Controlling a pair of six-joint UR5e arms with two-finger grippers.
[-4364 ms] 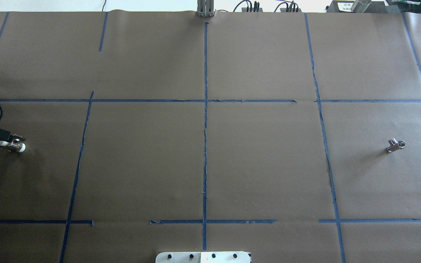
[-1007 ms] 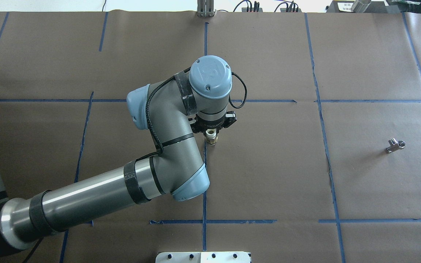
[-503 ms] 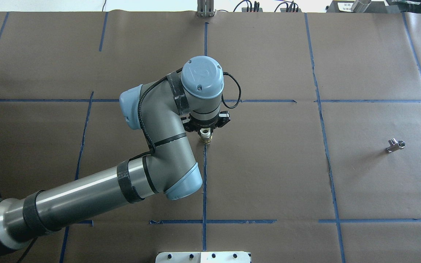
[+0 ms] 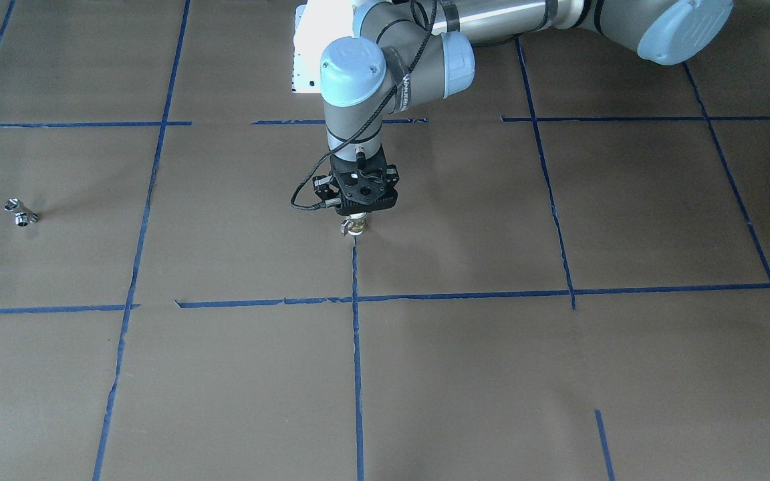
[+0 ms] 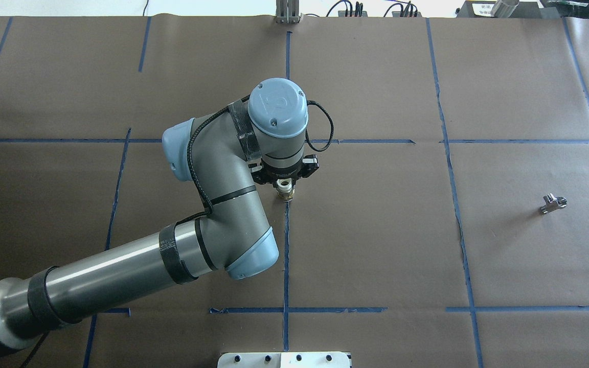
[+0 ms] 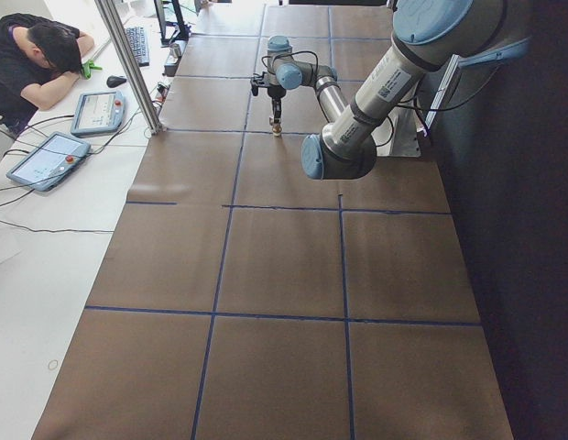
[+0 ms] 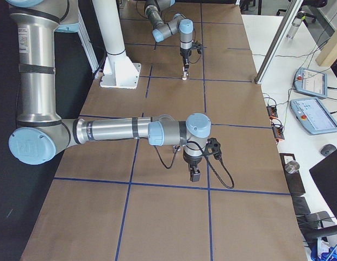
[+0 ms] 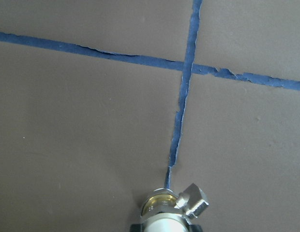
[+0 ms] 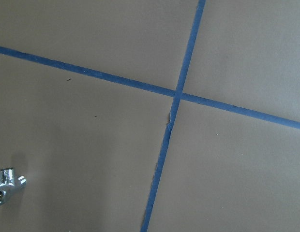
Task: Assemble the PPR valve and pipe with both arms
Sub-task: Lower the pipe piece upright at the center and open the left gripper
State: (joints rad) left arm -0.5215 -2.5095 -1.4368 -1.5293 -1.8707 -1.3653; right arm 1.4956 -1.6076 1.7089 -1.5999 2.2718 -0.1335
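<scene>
Since a few seconds back, the left arm (image 5: 212,204) has swung in from the left edge of the tabletop (image 5: 376,245) to its middle, bringing the PPR valve (image 5: 285,193) along. Over the last half second it has only crept a shade further toward the robot's left. The pipe (image 5: 552,203) has not shifted.

The left jaws point straight down and are closed on the valve's white upper end. The valve hangs upright beneath them, brass middle and lower end showing below, its side lever (image 8: 194,203) sticking out to one side. A blue tape line (image 5: 286,255) runs right under these jaws. Whether the valve's lower end touches the tabletop cannot be told.

The pipe lies on the tabletop, well apart from the left jaws, off toward the robot's right.

The right arm (image 7: 108,130) holds its jaws pointing down over the tabletop; how far open they are cannot be told. In that arm's wrist view the pipe sits at the lower left edge.
</scene>
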